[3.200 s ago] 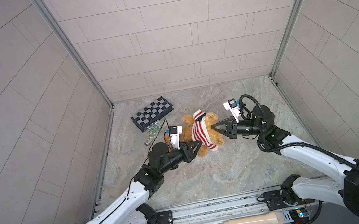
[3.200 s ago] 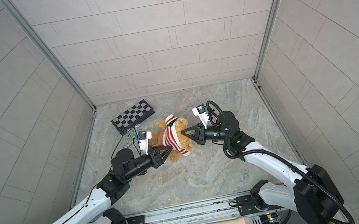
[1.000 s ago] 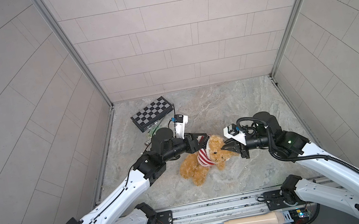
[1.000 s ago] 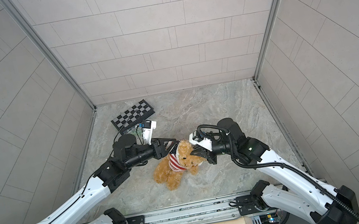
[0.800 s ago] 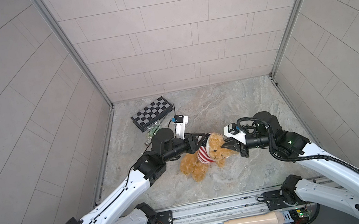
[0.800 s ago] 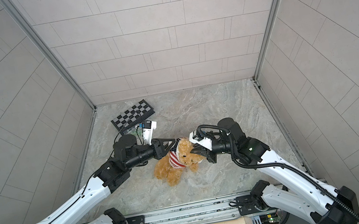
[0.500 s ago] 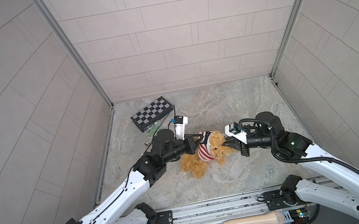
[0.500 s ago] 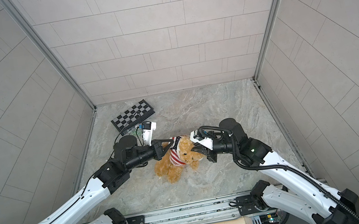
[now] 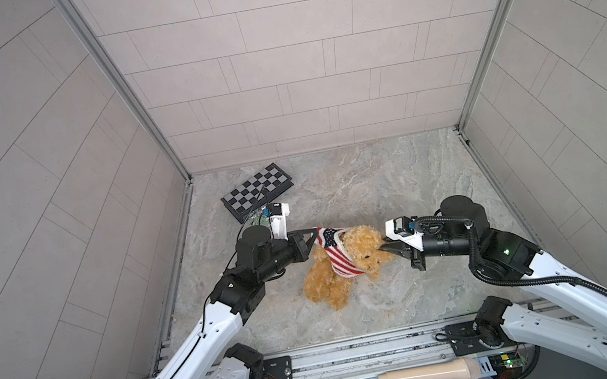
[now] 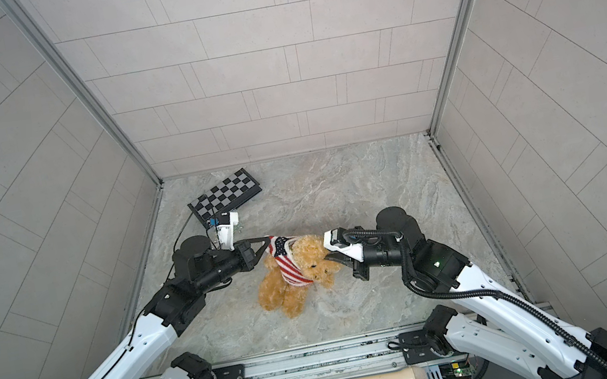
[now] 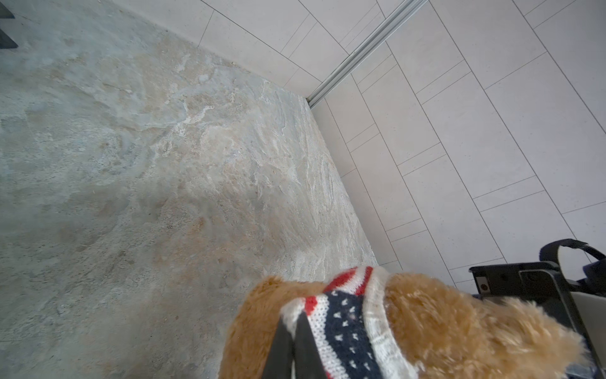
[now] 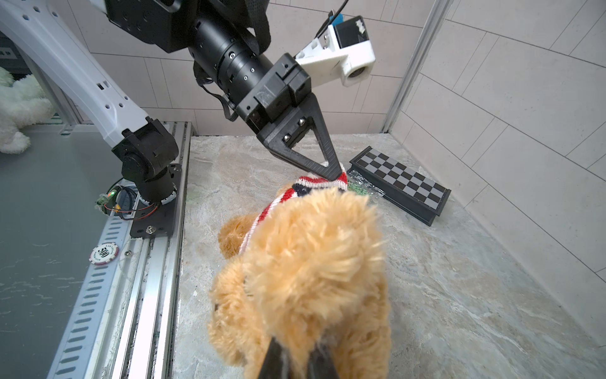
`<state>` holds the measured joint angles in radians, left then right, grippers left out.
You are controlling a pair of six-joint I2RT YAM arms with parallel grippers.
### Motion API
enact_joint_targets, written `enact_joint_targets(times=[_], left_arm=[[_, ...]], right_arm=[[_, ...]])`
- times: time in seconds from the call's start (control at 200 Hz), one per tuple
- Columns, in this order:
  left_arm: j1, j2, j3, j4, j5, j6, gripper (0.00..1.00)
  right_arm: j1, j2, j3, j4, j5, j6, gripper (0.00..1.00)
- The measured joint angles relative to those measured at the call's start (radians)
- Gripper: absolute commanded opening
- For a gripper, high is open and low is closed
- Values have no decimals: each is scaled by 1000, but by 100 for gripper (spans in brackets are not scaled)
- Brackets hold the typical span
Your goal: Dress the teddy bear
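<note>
Two pinches: left gripper [image 9: 316, 234] on sweater [image 9: 337, 256], right gripper [image 9: 383, 246] on teddy bear [image 9: 327, 287]; chessboard [image 9: 257, 186] behind them.

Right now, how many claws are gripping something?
2. The left claw pinches an edge of the sweater on the teddy bear; the right claw pinches the bear's head.

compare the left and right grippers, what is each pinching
The left gripper pinches the starred corner of the flag-patterned sweater; the right gripper pinches head fur of the teddy bear. In both top views the left gripper reaches in from the left, the right gripper from the right. Both are shut.
</note>
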<state>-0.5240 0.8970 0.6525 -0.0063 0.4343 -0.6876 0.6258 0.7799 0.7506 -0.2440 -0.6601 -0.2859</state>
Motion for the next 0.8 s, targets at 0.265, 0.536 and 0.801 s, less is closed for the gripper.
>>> enact_joint_targets(times=[0.265,0.536,0.801], left_arm=[[-95,-13,33,0,27,16,16],[-128,-133,42,-98,1,61,43],[-92,-280,-68,-185,-17,48,29]], right_arm=[[9,13,-22,22,8,-1,0],[9,14,-56,70,19,0,0],[9,15,-56,85,22,0,0]])
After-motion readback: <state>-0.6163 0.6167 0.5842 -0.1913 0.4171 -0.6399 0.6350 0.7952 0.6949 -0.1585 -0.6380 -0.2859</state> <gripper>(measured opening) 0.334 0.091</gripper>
